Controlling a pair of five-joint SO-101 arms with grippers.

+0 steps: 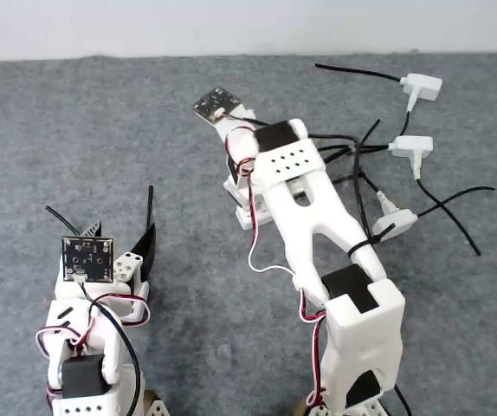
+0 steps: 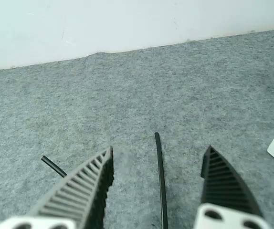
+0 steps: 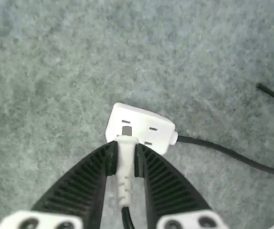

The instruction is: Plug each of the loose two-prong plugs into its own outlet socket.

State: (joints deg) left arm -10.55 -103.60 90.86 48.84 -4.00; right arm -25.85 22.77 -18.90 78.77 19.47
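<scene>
On the grey carpet (image 1: 58, 130), the right gripper (image 3: 125, 147) clamps a white plug (image 3: 125, 167) against the socket block (image 3: 139, 125), seemingly not yet seated, while the left gripper (image 2: 159, 151) hangs spread apart and three other plugs (image 1: 411, 146) sit in their sockets.

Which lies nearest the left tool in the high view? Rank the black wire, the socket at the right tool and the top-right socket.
1. Black wire: right at the left tool, just ahead.
2. Socket: mid-table, where the right tool grips a plug.
3. Top-right socket: far corner by the wall.
</scene>
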